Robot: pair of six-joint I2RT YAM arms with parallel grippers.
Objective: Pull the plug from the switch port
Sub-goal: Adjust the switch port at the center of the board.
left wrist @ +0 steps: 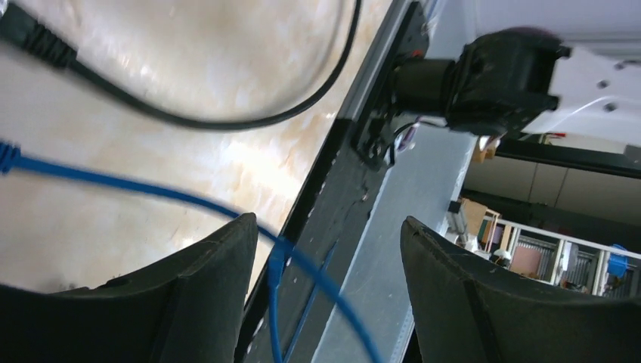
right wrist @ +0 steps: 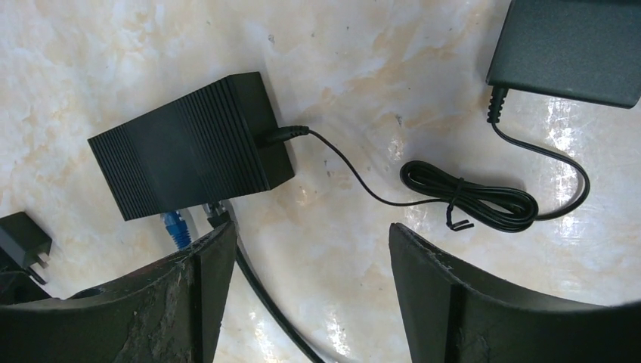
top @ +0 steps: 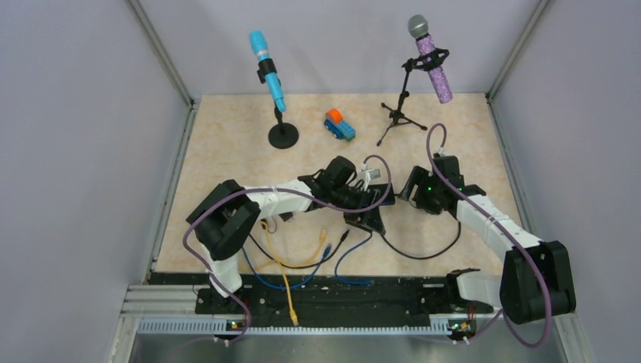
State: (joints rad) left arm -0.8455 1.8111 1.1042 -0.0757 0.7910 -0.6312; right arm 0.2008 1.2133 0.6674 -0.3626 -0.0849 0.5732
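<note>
Hovering above the marbled table [top: 227,144], my right claw [right wrist: 310,291] has its two fingers [right wrist: 193,302] spread wide, with a thick black cable on the tabletop showing in the gap. Just beyond one fingertip lies the single black ribbed switch [right wrist: 189,159], flat on the table.

I count two plugs seated side by side in the face of the switch nearest me. One is a blue plug [right wrist: 175,227]. The other, close beside it, is a black plug [right wrist: 217,212], and its thick lead runs down past my finger. A third connection, one thin power lead [right wrist: 340,162], enters the switch's side, runs to one tied coil [right wrist: 469,200], and goes on to one black adapter [right wrist: 571,49] at the upper corner of that view.

My left claw [left wrist: 329,253] is also spread apart, both fingers [left wrist: 196,295] in view and gripping nothing. One blurred blue cable [left wrist: 113,180] crosses its camera and passes through the gap. I cannot tell whether it touches either finger. One black cord [left wrist: 227,121] curves over the table beyond it.

From above, both my arms reach toward the table's middle, and one yellow cable [top: 286,276] trails to the near edge. At the far side stand two microphones, a blue microphone [top: 267,72] and a purple microphone [top: 435,72], with one toy car [top: 340,125] between them.
</note>
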